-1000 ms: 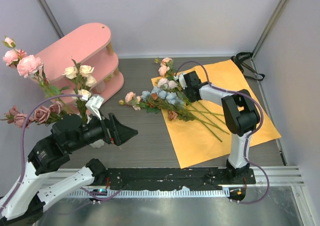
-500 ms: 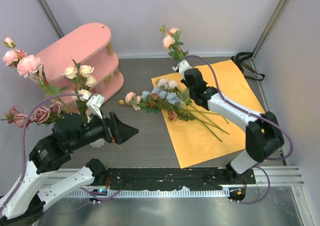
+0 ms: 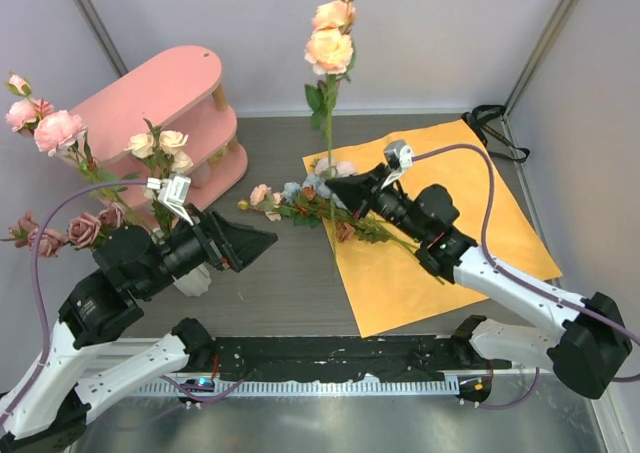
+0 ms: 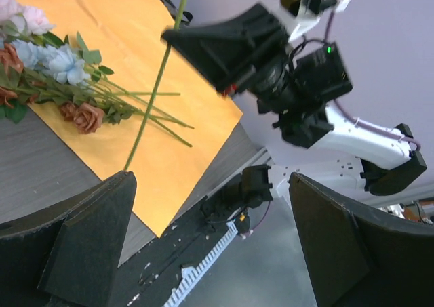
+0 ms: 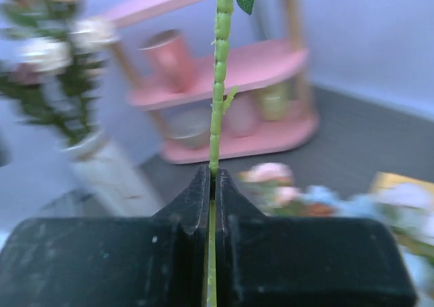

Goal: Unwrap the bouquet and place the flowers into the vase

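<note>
Top view: a second ago the right arm was bent over the orange sheet (image 3: 480, 183). It has since swung out and now stretches high from the lower right toward frame centre. The right gripper (image 3: 338, 186) is clamped on one peach stem (image 3: 329, 108), lifted out of the pile and standing near upright, with its blooms at the top edge of frame. The loose flowers (image 3: 318, 195) still lie across the sheet's left edge, heads to the left. The left arm has barely moved. The left gripper (image 3: 258, 245) is wide, holds nothing and points right. The vase (image 3: 192, 279) sits on the surface (image 3: 280, 293) at centre left, half hidden under that arm, with pink and cream blooms above it. The pink shelf (image 3: 160, 93) is at upper left.

Left wrist: the left gripper (image 4: 210, 181) has its fingers spread to both lower corners. The right gripper (image 4: 217, 43) is at top centre, pinching the peach stem (image 4: 152, 97), which runs down over the orange sheet (image 4: 183, 151). I can't tell if its lower end touches. The loose flowers (image 4: 61, 63) are at upper left.

Right wrist: the right gripper (image 5: 211, 185) has its jaws tight together on the peach stem (image 5: 217, 83), which is vertical at centre. The vase (image 5: 112, 178) is blurred at left, and the pink shelf (image 5: 258, 63) is behind.
</note>
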Tool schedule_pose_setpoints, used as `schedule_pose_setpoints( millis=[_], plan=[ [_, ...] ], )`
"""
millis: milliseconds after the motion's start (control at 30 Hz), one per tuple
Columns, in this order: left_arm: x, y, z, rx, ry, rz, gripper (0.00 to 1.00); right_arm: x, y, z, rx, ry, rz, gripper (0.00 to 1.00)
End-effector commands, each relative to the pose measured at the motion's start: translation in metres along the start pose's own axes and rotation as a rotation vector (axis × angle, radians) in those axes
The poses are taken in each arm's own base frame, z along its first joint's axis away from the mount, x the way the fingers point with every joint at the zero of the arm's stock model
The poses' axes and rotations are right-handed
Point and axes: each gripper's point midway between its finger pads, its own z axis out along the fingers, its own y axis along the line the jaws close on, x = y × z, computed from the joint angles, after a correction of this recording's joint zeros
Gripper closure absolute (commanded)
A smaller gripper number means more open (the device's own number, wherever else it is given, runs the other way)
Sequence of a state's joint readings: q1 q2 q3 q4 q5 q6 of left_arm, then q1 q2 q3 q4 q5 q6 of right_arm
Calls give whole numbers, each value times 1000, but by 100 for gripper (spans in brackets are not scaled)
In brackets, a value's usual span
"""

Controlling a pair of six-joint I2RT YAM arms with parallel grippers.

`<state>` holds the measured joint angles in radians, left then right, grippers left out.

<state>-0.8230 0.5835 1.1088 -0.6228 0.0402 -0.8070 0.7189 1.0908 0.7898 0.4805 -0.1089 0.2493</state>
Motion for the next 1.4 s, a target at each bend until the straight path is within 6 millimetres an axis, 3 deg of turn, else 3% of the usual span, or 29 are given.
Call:
schedule_pose_setpoints(
  millis=[0, 167, 333, 567, 633, 667, 733, 767, 800, 833, 867, 900, 933, 1000, 1033, 1067, 1167, 1267, 1367],
  plan=[
    [-31, -14, 11, 21, -117, -5, 0, -43, 112, -32, -567, -159, 323, 99],
    [-36, -21, 26, 32, -103, 19, 9, -43, 154, -63, -865, -129, 404, 99],
    [-32, -26, 38, 38, -47, 62, 0, -48, 178, -83, -1062, -71, 505, 99],
    [-35, -54, 45, 175, -38, 66, 2, -41, 199, -87, -1143, -12, 494, 99],
    [-37, -52, 46, 162, -42, 66, 12, -37, 202, -86, -1145, 1, 467, 99],
    [-38, -51, 46, 154, -46, 66, 24, -35, 204, -86, -1147, 10, 463, 99],
    [-41, -49, 45, 131, -52, 73, 37, -31, 205, -86, -1143, 32, 456, 99],
    [-43, -49, 43, 129, -55, 92, 52, -30, 205, -86, -1143, 27, 434, 99],
    [-43, -48, 44, 121, -51, 124, 61, -30, 205, -86, -1138, 22, 420, 99],
    [-48, -47, 40, 99, -56, 149, 70, -23, 202, -79, -1091, 62, 436, 91],
    [-51, -45, 38, 77, -58, 170, 89, -17, 197, -69, -1043, 41, 367, 81],
    [-53, -39, 36, 43, -57, 219, 95, -25, 194, -64, -984, 19, 332, 68],
    [-57, -35, 29, -1, -46, 242, 99, 3, 171, -36, -761, 125, 363, 48],
    [-62, -18, 19, -103, -46, 294, 100, 11, 141, -13, -517, 123, 190, 30],
    [-73, -22, 8, -109, -68, 344, 100, 31, 122, -14, -394, 220, 168, 25],
    [-79, -17, 2, -147, -81, 376, 100, 30, 94, -5, -232, 200, 143, 23],
    [-95, -10, -30, -232, -93, 462, 100, 34, 60, -9, -48, 237, 58, 19],
    [-112, -5, -71, -318, -122, 512, 100, 33, 49, -15, 0, 234, 23, 19],
    [-148, 7, -123, -465, -279, 549, 100, 37, 45, -18, 14, 229, 26, 17]
  ],
)
